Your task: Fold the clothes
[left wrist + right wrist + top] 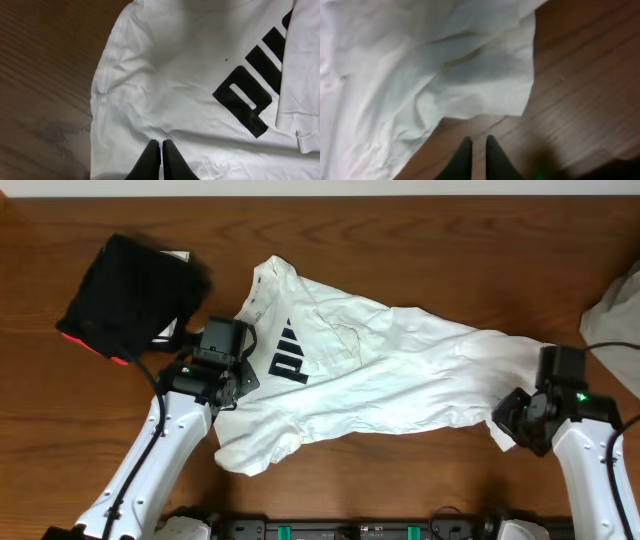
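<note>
Nearest the lens in the left wrist view: the two black fingers of the left gripper (pixel 161 143), pressed tight together, tips well above the white T-shirt (pixel 175 75). Cannot tell whether a thin fold is nipped between them, though with creases in the cloth running toward the tips. Just beyond, to the right, part of the bold black lettering (pixel 250 95), partly covered by a folded-over flap of the same cloth.

From the right wrist: right gripper (pixel 479 140) over bare wood, fingers drawn almost together with only a narrow slit between, pinching nothing. Just beyond the tips, not touching them, the crumpled edge of the shirt.

From overhead: T-shirt spread wrinkled and slanting across the middle of the brown wooden table (pixel 400 240), reaching from the left gripper at its left edge to close beside the right gripper at the right end, one corner bunched toward the near side. At far left, touching no part of the shirt, a folded black garment (pixel 130 295) with a red-orange edge. At the far right border, a pale cloth (pixel 615 315), only partly in view.
</note>
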You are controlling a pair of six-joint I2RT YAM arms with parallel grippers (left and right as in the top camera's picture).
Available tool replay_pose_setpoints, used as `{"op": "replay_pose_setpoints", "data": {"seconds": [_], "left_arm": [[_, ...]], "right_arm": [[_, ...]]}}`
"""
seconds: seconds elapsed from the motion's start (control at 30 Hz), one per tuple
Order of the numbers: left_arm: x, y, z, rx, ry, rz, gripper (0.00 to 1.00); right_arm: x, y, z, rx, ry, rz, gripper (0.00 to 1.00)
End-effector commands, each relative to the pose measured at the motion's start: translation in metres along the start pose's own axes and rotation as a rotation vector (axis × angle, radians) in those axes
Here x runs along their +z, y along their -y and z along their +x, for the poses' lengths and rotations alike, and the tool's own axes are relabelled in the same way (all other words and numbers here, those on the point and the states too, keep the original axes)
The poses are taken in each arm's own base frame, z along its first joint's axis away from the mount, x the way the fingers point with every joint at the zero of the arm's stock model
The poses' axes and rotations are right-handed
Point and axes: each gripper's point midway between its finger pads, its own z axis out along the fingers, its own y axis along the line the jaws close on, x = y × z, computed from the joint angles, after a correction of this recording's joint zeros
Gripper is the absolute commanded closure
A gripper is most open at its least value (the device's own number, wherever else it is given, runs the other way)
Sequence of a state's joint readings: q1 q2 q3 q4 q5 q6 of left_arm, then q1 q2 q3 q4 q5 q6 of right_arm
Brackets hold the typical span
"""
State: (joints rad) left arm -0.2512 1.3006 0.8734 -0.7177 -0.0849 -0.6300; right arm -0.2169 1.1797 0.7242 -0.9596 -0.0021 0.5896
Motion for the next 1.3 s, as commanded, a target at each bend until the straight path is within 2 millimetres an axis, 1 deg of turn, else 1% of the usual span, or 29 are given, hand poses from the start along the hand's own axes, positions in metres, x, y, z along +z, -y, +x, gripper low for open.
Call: {"op": "replay_pose_setpoints", "data": {"seconds": [0.0,0.1,0.23,0.37,0.47,0.73,0.8,0.9,1.0,1.07,1.17,1.27], "left_arm": [[0.001,-0.003,0.000,0.006,-0.001,-0.010,0.93],[0.001,-0.003,0.000,0.006,-0.001,-0.010,0.93],[0.001,-0.003,0.000,0.006,-0.001,-0.010,0.93],[0.001,-0.003,0.000,0.006,-0.001,-0.010,0.93],[0.001,-0.003,0.000,0.006,-0.001,-0.010,0.93],[0.001,-0.003,0.000,0.006,-0.002,-0.010,0.93],[0.001,-0.003,0.000,0.006,-0.002,-0.010,0.93],[0.003,-0.002,0.000,0.006,-0.004,-0.012,0.93],[0.005,-0.003,0.001,0.008,-0.012,-0.019,0.92],[0.007,-0.003,0.002,0.009,-0.018,-0.024,0.92],[0.010,-0.004,0.004,0.011,-0.030,-0.033,0.92],[0.013,-0.005,0.005,0.013,-0.038,-0.040,0.92]], "right_arm": [[0.011,0.003,0.000,-0.021,-0.034,0.002,0.97],[0.021,0.002,-0.004,-0.027,-0.048,0.015,0.99],[0.042,-0.002,-0.013,-0.047,-0.056,0.036,0.99],[0.068,-0.008,-0.023,-0.100,-0.064,0.036,0.99],[0.083,-0.013,-0.032,-0.137,-0.050,0.035,0.99],[0.111,-0.018,-0.059,-0.139,0.018,0.062,0.99],[0.117,-0.023,-0.067,-0.143,0.026,0.057,0.99],[0.122,-0.035,-0.086,-0.187,0.034,0.052,0.99],[0.122,-0.049,-0.107,-0.257,0.052,0.041,0.99],[0.111,-0.057,-0.120,-0.272,0.065,0.035,0.98],[0.084,-0.067,-0.134,-0.271,0.068,0.034,0.95],[0.051,-0.068,-0.137,-0.260,0.048,0.048,0.89]]}}
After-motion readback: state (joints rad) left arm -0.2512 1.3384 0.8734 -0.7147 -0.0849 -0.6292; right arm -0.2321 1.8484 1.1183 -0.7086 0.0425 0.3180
